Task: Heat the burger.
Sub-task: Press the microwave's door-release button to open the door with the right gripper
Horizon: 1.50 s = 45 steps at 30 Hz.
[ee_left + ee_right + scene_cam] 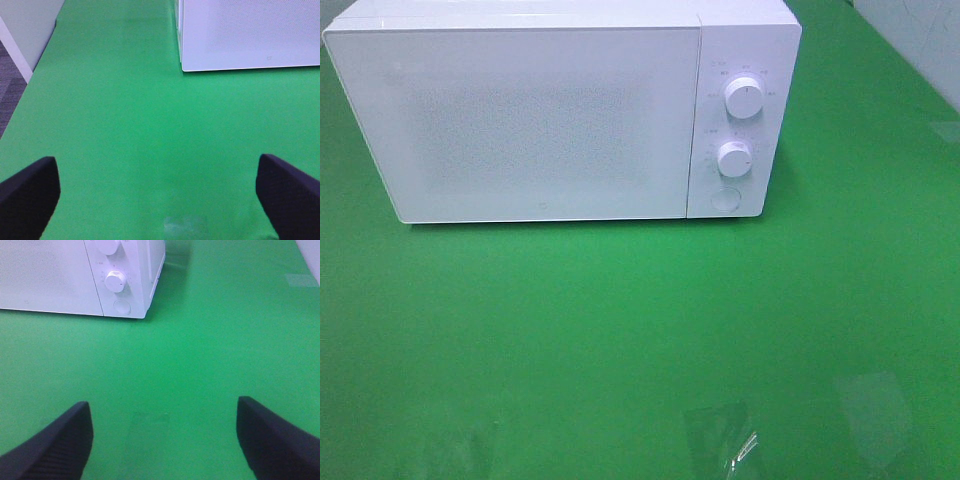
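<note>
Both jaws wide apart, empty.

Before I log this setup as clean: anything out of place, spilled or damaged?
Nothing spilled or damaged. The microwave has its door shut. A clear tape patch in front of it is crinkled at one corner. No burger in view.

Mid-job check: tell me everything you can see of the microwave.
The microwave is a smooth white box that looks like plastic or painted metal. It stands upright toward the far side of the green table, front facing the high camera. Its door is shut, and a finely dotted panel hides the inside. Right of the door, a control strip carries an upper knob, a lower knob and a round button below them. Faint markings ring the knobs, too small to read. Only the table touches it.
</note>
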Motion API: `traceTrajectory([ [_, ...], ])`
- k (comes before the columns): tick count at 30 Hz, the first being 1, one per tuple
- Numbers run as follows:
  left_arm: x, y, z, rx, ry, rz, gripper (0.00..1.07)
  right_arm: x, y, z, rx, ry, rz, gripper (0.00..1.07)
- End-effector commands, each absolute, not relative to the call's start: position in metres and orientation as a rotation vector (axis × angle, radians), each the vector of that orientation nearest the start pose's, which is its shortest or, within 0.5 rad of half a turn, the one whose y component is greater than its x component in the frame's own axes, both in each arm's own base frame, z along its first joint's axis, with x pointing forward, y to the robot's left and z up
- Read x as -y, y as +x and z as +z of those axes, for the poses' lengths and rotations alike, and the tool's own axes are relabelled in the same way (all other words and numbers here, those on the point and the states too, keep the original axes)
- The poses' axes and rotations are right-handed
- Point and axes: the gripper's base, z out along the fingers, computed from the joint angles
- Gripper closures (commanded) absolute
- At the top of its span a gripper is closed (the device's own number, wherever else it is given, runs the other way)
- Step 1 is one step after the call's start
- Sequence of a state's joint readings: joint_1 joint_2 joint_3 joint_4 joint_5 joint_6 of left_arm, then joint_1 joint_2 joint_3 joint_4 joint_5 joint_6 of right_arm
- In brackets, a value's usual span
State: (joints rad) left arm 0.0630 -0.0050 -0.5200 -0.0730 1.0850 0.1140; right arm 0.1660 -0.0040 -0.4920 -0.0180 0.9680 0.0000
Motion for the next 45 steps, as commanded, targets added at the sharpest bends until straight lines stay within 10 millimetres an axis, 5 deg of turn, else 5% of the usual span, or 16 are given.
traceTrajectory([
  [1, 0.007, -0.011, 0.281, -2.010, 0.052, 0.017, 0.06, 0.003, -0.006, 0.286, -1.899, -0.157, 0.087, 0.31],
  [8, 0.007, -0.011, 0.281, -2.010, 0.052, 0.017, 0.06, 0.002, -0.005, 0.306, -1.726, -0.144, 0.098, 0.31],
  [15, 0.007, -0.011, 0.281, -2.010, 0.052, 0.017, 0.06, -0.002, 0.017, 0.309, -1.703, -0.146, 0.099, 0.31],
  [45, 0.007, -0.011, 0.281, -2.010, 0.052, 0.017, 0.06, -0.025, 0.151, 0.261, -1.718, -0.113, 0.152, 0.31],
])
